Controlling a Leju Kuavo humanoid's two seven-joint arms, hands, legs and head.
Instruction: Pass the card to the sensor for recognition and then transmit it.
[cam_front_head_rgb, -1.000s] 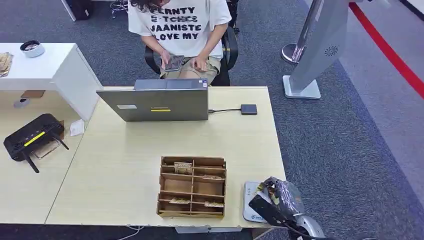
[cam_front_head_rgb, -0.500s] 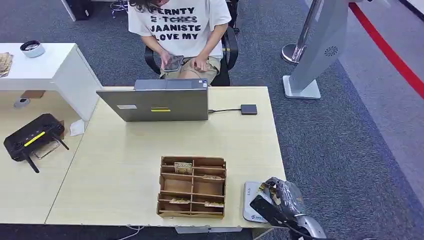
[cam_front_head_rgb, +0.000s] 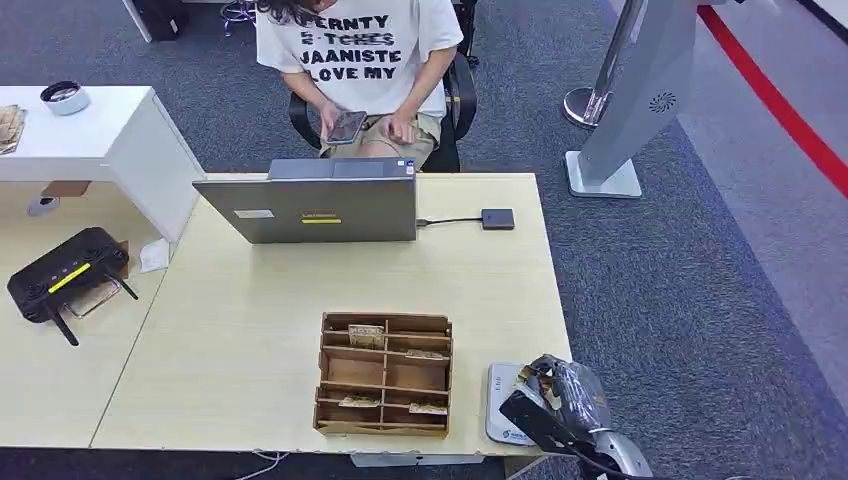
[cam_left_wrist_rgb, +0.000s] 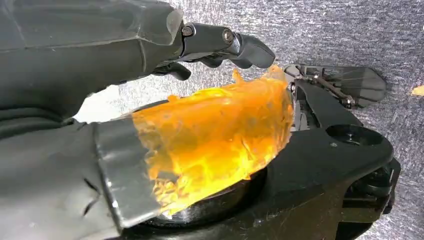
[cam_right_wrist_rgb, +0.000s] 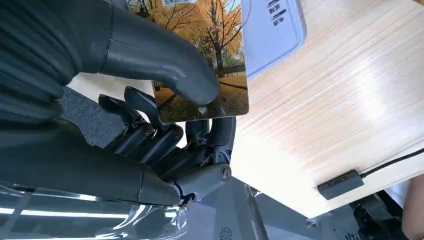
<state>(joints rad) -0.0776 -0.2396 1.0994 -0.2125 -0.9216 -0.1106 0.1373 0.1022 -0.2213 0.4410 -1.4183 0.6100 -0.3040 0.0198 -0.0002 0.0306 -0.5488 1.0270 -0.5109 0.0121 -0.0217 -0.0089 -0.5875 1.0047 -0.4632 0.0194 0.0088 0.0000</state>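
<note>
One card (cam_right_wrist_rgb: 210, 65) is in play, held by the right hand (cam_front_head_rgb: 560, 395) at the near right corner of the table (cam_front_head_rgb: 250, 330). In the right wrist view the thumb (cam_right_wrist_rgb: 165, 60) presses on the card's printed face, an autumn tree scene, and the dark fingers (cam_right_wrist_rgb: 165, 140) back it from behind. The card's free end extends away from the palm and overlaps one white sensor (cam_right_wrist_rgb: 272, 30) lying flat on the table. Whether card and sensor touch cannot be determined. The card's long axis appears to run from the hand towards the sensor, though part of the card is cut off by the picture edge.

One wooden organiser (cam_front_head_rgb: 385, 372), divided into compartments, stands just beside the sensor; several compartments hold further cards. One laptop (cam_front_head_rgb: 310, 205) stands at the far edge, and one person (cam_front_head_rgb: 360, 60) sits behind it.

The left hand (cam_left_wrist_rgb: 150, 100) hangs over carpet with nothing visible in it; its fingers (cam_left_wrist_rgb: 235, 47) are extended.
</note>
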